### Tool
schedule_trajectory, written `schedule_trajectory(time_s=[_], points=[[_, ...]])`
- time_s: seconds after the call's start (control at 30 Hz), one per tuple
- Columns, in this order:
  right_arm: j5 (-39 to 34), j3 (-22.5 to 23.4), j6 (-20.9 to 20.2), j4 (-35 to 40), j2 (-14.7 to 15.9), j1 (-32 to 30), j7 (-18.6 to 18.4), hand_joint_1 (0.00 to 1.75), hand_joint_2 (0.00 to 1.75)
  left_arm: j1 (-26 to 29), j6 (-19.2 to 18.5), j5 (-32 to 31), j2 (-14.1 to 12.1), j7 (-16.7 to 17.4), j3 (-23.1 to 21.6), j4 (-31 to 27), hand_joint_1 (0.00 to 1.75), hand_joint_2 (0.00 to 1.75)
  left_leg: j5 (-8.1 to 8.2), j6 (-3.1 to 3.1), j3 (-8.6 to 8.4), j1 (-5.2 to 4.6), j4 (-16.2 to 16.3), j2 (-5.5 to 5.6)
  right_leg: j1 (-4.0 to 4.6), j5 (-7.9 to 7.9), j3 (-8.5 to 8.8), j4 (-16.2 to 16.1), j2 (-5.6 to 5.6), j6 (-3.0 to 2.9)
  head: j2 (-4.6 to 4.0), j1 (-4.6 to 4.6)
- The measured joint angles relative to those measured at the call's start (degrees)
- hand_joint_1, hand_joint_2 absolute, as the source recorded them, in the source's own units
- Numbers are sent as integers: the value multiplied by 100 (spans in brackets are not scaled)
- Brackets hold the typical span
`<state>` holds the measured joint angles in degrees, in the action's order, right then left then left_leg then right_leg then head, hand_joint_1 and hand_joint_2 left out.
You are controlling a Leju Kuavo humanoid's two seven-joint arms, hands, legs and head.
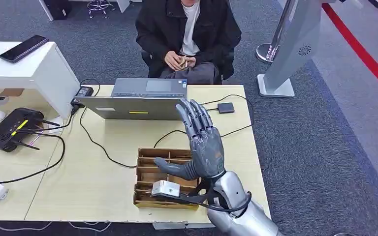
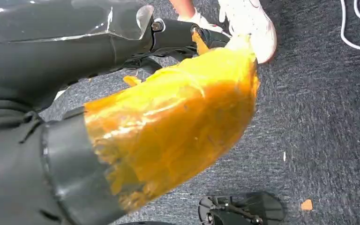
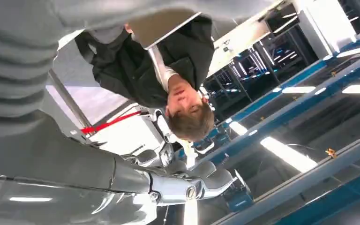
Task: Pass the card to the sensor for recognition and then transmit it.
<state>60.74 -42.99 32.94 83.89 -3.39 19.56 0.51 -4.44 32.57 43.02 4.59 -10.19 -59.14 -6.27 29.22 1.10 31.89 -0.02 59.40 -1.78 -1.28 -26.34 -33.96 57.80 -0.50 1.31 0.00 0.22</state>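
Note:
My right hand point(image 1: 204, 145) is raised above the table with its fingers spread upward and its thumb out to the side, and nothing is in it. It hovers over the right part of a wooden slotted box point(image 1: 150, 179). In the right wrist view the thick thumb point(image 3: 187, 185) sticks out into open air. A small black sensor pad point(image 1: 225, 107) lies on the table beyond the hand, with a cable attached. A seated person point(image 1: 189, 29) across the table holds small tan cards point(image 1: 182, 62) in both hands.
A grey laptop point(image 1: 138, 101) stands behind the box, its charger point(image 1: 82, 92) and black cables trailing over the table point(image 1: 78, 177). A black router point(image 1: 15, 129) sits at the left, a phone point(image 1: 23, 47) on a white stand. A grey pillar base point(image 1: 275, 86) stands on the carpet at the right.

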Motion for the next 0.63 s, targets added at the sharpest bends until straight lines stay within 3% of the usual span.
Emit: schedule_trajectory(time_s=[0.13, 0.37, 0.5, 0.63], points=[[-140, 0, 52, 266, 20, -260, 144, 0, 0, 1, 2, 35, 28, -4, 0, -2, 0, 0, -1, -1, 0, 5, 0, 0, -1, 1, 1, 0, 0, 0, 0, 0], [-1618, -2, -11, 796, 59, -650, 982, 0, 0, 4, 52, 265, 28, -77, 0, -2, 0, 0, 0, -1, 2, 5, 0, 0, -1, 0, 0, 0, 0, 0, 0, 0], [-2812, -2, -390, 1165, 107, -872, 1469, 0, 0, 5, 90, 358, 28, -125, 0, -2, 0, 0, 0, -1, 3, 5, 0, 1, -1, -1, -1, -1, -1, 1, 0, 0], [-4288, 11, -1061, 1469, 197, -1040, 1908, 0, 0, 4, 109, 426, 28, -144, 0, -2, 0, 0, -1, -1, 2, 5, 0, 1, -1, 0, 0, -1, -1, 1, 0, 0]])
